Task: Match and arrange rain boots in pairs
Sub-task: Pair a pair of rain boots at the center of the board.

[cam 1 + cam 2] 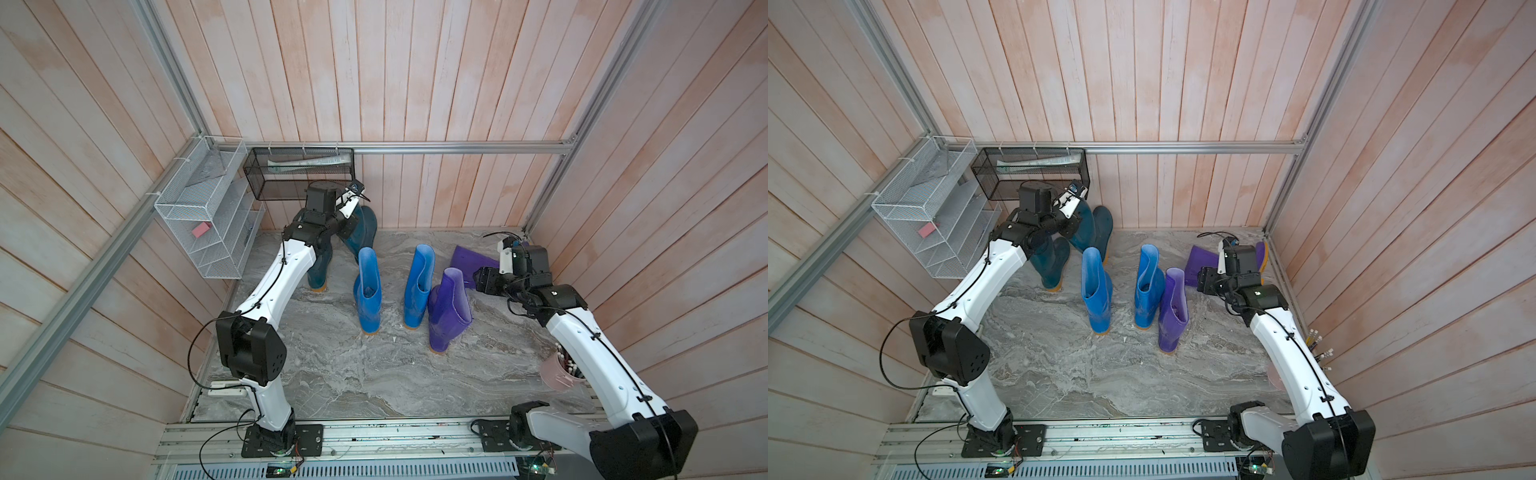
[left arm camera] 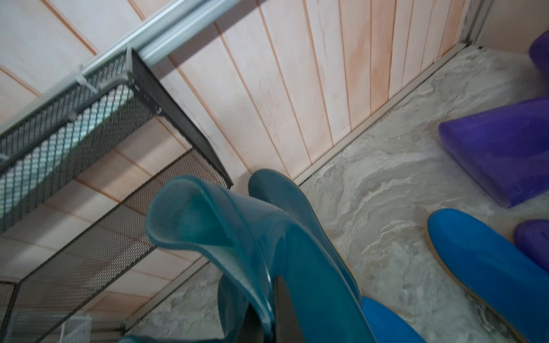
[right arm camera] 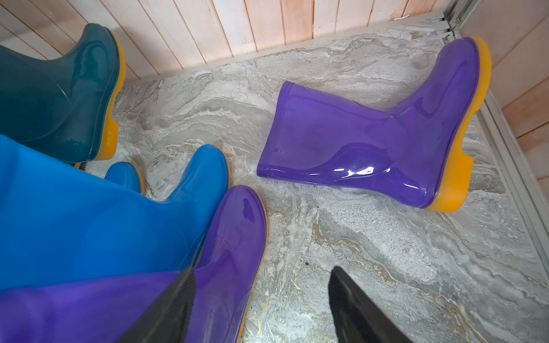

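At the far left of the marbled tabletop [image 1: 332, 374], just below the black mesh basket [image 1: 299, 174], the left gripper [image 2: 273, 297] is pressed together on the cuff of a teal boot [image 2: 208, 225]. This boot leans toward the far wall; whether its sole is clear of the surface cannot be told. The other teal boot [image 1: 320, 270] stands just beside it, partly behind the arm.

Two blue boots [image 1: 368, 291] stand upright in the middle, a little apart from each other, and the standing purple boot [image 1: 449, 307] is right up against the right-hand blue one. The fallen purple boot [image 3: 371, 142] lies on its side at the far right, sole toward the right wall and mouth toward the middle. The right gripper [image 3: 261, 276] hangs above bare surface between the two purple boots, fingers spread and holding nothing.

These boots look light and glossy, so they are likely slick under the pads. The shaft is soft: the pinched teal cuff visibly buckles. A rim grip with one finger inside the mouth seems the surest hold. For the fallen boot, the upper edge of its open mouth is the reachable place (the flattened shaft offers little else). It will probably swing foot-down once lifted.
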Controlling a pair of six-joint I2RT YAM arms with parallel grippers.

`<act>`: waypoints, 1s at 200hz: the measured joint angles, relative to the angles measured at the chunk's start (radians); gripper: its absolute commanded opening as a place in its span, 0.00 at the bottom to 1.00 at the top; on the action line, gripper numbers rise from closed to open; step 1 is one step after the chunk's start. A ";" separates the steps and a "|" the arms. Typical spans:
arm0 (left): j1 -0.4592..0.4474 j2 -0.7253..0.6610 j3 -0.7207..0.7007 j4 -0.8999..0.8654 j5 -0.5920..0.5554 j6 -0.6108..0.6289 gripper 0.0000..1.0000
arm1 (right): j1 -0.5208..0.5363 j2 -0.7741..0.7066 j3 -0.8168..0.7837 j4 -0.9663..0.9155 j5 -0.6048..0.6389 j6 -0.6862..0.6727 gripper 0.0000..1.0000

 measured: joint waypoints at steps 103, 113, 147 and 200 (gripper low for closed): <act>0.043 0.005 -0.041 -0.114 -0.133 0.021 0.00 | 0.000 0.000 0.000 0.000 0.000 0.003 0.72; 0.043 0.005 -0.053 -0.117 -0.133 0.014 0.00 | 0.000 0.000 0.000 0.000 -0.001 0.003 0.72; 0.042 -0.002 -0.071 -0.122 -0.134 -0.032 0.00 | 0.000 0.000 0.000 -0.001 -0.002 0.002 0.72; 0.030 -0.035 -0.077 -0.174 -0.175 -0.210 0.00 | 0.000 0.000 0.000 -0.001 -0.008 0.002 0.72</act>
